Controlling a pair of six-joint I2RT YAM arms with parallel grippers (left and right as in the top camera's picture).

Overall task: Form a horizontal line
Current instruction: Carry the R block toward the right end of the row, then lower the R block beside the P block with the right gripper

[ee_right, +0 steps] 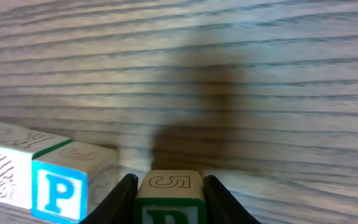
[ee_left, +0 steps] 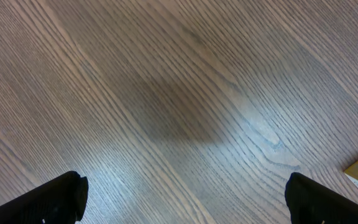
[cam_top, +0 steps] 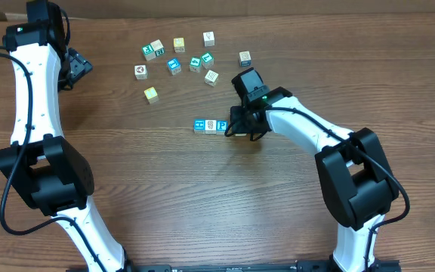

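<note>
Right hand (cam_top: 238,124) is clamped on the green-lettered cube (ee_right: 169,198), near the blue P cube (ee_right: 58,193) that ends the row (cam_top: 211,125); best to slide it flush and square against that face before letting go; left hand (ee_left: 185,202) hangs spread apart, idle.

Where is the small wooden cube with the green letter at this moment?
In the right wrist view, the small green-letter wooden cube sits bottom centre, gripped by the right hand, just right of the blue-letter P cube.
</note>
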